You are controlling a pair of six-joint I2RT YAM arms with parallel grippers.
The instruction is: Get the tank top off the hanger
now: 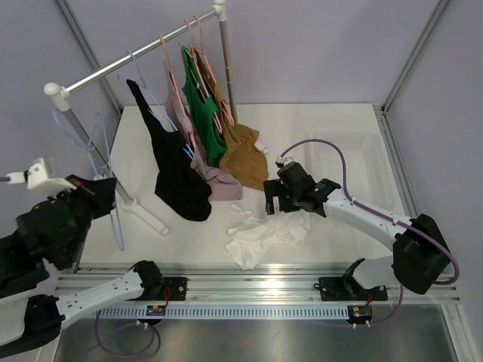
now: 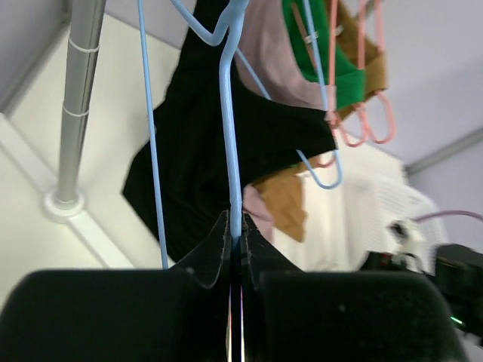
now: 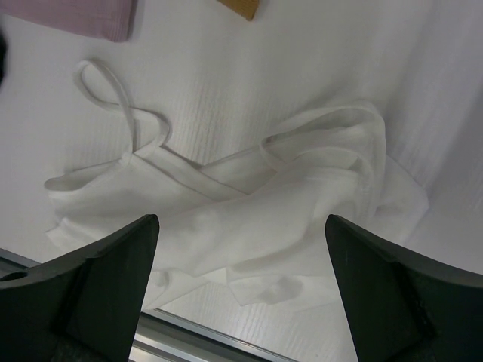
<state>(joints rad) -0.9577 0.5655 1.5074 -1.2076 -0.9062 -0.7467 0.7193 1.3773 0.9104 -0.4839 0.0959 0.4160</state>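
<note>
L gripper [image 2: 236, 226] at far left of top view, fingers pinched tight on bare wire of light-blue hanger [image 2: 230, 136], just beside rack post [image 2: 79, 113]. White tank top [image 1: 264, 234] is off the hanger, crumpled on table [image 1: 332, 136] at lower centre. Its near hem is close to the table's front edge and the metal rail [image 1: 249, 283]. One strap loop [image 3: 121, 105] lies out toward upper left in R wrist view. R gripper [image 1: 275, 202] hovers over the cloth, jaws wide apart; contact w/ cloth can't tell. Black top [image 1: 177, 173], mauve top [image 1: 215, 181], green top [image 1: 204, 113] and tan top [image 1: 245, 158] hang from rack bar [image 1: 136, 53]. Mauve and tan hems are near the white top's upper edge but apart from it. White basket at upper right, beyond R arm.
</note>
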